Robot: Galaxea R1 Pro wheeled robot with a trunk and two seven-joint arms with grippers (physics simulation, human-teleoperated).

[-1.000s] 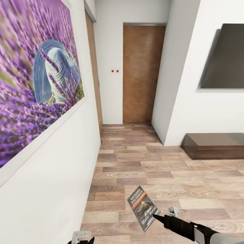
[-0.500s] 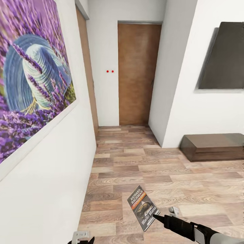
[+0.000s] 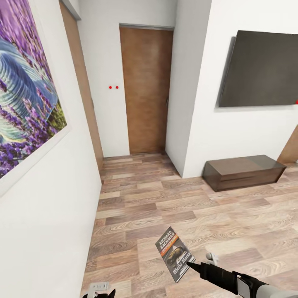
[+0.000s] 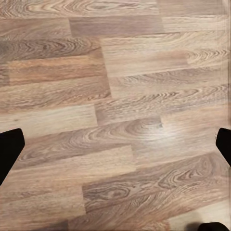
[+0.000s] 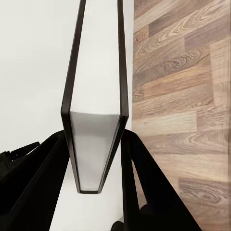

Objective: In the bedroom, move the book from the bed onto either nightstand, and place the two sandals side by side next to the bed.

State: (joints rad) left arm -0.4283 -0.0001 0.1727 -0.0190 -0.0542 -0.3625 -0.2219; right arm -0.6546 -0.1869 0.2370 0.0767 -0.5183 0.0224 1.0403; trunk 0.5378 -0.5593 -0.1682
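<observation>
In the head view my right gripper (image 3: 189,264) is shut on the lower corner of the book (image 3: 174,252), a thin paperback with "RICHARD BACHMAN" in white and an orange strip, held above the wood-plank floor. The right wrist view has the book (image 5: 96,96) edge-on, clamped between the two black fingers (image 5: 45,178). My left gripper (image 3: 98,294) sits at the lower edge of the head view. In the left wrist view its dark fingertips (image 4: 9,149) stand wide apart over bare floor, holding nothing. The bed, the nightstands and the sandals are out of view.
A white wall with a large lavender picture (image 3: 25,103) runs close along my left. A brown door (image 3: 145,91) closes the short passage ahead. On the right, a low dark cabinet (image 3: 244,171) stands under a wall-mounted dark screen (image 3: 263,68). Wood-plank floor (image 3: 165,203) lies open ahead.
The whole head view has shifted left, so the camera has turned right: more of the screen and cabinet show. The book and both grippers keep their places in the picture.
</observation>
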